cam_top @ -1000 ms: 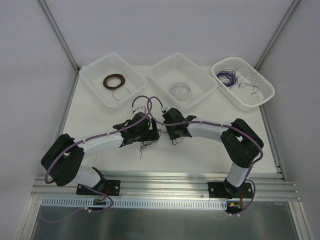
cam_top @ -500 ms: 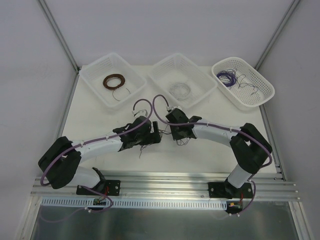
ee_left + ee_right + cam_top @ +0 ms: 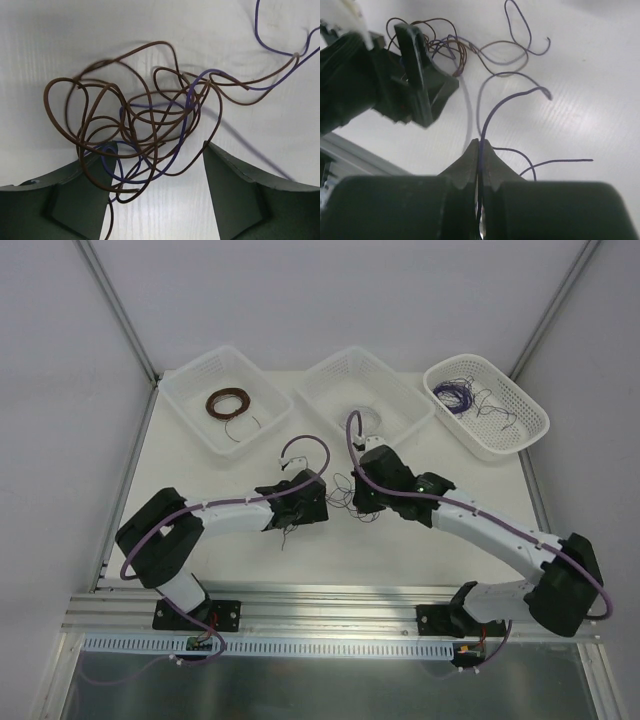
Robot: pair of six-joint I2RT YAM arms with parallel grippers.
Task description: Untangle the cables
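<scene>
The cables (image 3: 145, 120) are a loose clump of thin brown and purple wires on the white table. In the left wrist view the clump lies just ahead of my left gripper (image 3: 157, 170), which is open, and some loops drape over its left finger (image 3: 65, 200). My right gripper (image 3: 480, 146) is shut on a single purple wire (image 3: 487, 117) that runs from the clump (image 3: 447, 50). From above, the left gripper (image 3: 303, 502) and right gripper (image 3: 362, 496) face each other, with wires (image 3: 341, 496) spread between them.
Three white baskets stand at the back. The left one (image 3: 190, 390) holds a brown ring coil, the middle one (image 3: 325, 380) a whitish coil, and the right one (image 3: 525, 425) a purple coil and loose wires. The left gripper body (image 3: 405, 75) sits close to my right gripper.
Both grippers have moved farther from the bases and a little right. The right arm has stretched out, its gripper now nearer the middle basket. The wires are spread wider between the grippers.
</scene>
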